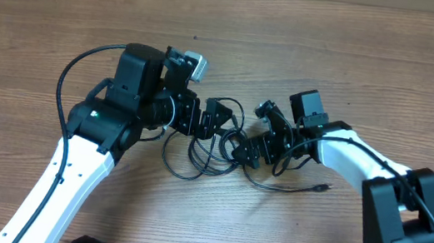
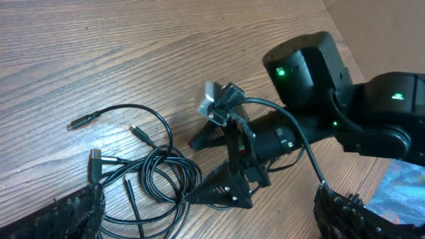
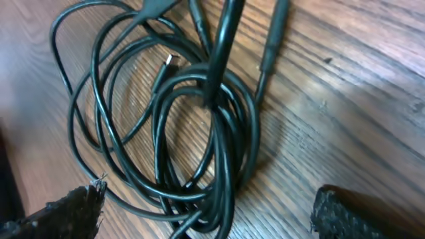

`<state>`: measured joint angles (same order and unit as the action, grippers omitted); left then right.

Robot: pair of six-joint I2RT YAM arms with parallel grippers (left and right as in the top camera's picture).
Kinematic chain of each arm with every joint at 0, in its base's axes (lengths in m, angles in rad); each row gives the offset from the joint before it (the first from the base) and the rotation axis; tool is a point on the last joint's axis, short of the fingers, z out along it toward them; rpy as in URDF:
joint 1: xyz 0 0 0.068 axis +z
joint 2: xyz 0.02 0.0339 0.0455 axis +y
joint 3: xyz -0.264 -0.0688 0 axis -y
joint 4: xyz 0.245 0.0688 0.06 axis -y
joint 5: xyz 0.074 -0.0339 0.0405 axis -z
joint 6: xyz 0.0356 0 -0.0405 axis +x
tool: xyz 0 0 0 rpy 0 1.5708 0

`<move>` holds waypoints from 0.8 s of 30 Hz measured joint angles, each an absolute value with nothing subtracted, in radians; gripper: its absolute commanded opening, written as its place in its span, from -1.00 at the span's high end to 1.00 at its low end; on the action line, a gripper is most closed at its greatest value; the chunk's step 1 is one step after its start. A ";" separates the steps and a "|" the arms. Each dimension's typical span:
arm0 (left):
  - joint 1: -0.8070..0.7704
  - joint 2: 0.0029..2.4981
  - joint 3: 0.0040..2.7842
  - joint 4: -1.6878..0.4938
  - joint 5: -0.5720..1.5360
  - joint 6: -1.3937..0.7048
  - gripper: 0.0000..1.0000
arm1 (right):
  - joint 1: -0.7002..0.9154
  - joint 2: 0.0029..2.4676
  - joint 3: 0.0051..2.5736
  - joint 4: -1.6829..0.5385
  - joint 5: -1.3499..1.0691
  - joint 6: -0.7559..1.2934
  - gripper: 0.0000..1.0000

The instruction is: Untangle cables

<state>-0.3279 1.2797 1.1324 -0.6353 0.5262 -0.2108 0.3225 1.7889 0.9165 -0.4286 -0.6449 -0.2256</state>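
Tangle of cables [image 1: 211,156] at table centre, flat on the wood, sandwiched between left gripper [image 1: 221,120] and right gripper [image 1: 245,149]. Both sets of fingers spread wide, nothing held.

Overhead: main loops at about 6 o'clock from left gripper, 8 o'clock from right gripper. One stray silver-tipped end [image 1: 324,187] off at 4 o'clock from the pile, apart from the rest.

Right wrist view: cables [image 3: 199,119] filling the frame ahead of the fingers [image 3: 63,212], the other pad at bottom right. Long axis of the bunched strands roughly 12 to 6, leaning slightly toward 1 and 7, so lying across the closing line. Small silver tip inside the loop at upper centre.

Left wrist view: cables [image 2: 146,172] at 8 o'clock from frame centre, fingers [image 2: 66,212] low in the corners, right gripper [image 2: 216,162] just beside the loops at 3 o'clock, jaws apart. Flat plug [image 2: 83,121] lying clear at 10 o'clock of the pile.

Judged nearer: right. Looks better lined up for a pinch on the bunched middle; left then likely for pulling a loose end. Untangling not yet started, loops all overlapped.
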 measured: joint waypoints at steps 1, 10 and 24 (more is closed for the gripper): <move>-0.328 1.280 1.132 -0.635 0.527 -0.211 -1.00 | 0.323 1.791 0.917 -0.427 -0.655 -0.228 -1.00; -0.328 1.280 1.132 -0.635 0.526 -0.211 -1.00 | 0.324 1.795 0.917 -0.421 -0.708 -0.241 -0.82; -0.328 1.280 1.132 -0.636 0.522 -0.211 -1.00 | 0.354 1.829 0.917 -0.395 -0.783 -0.289 -0.01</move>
<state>-0.3279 1.2797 1.1324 -0.6365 0.5224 -0.2108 0.3542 1.8286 0.9173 -0.3954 -0.7834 -0.2886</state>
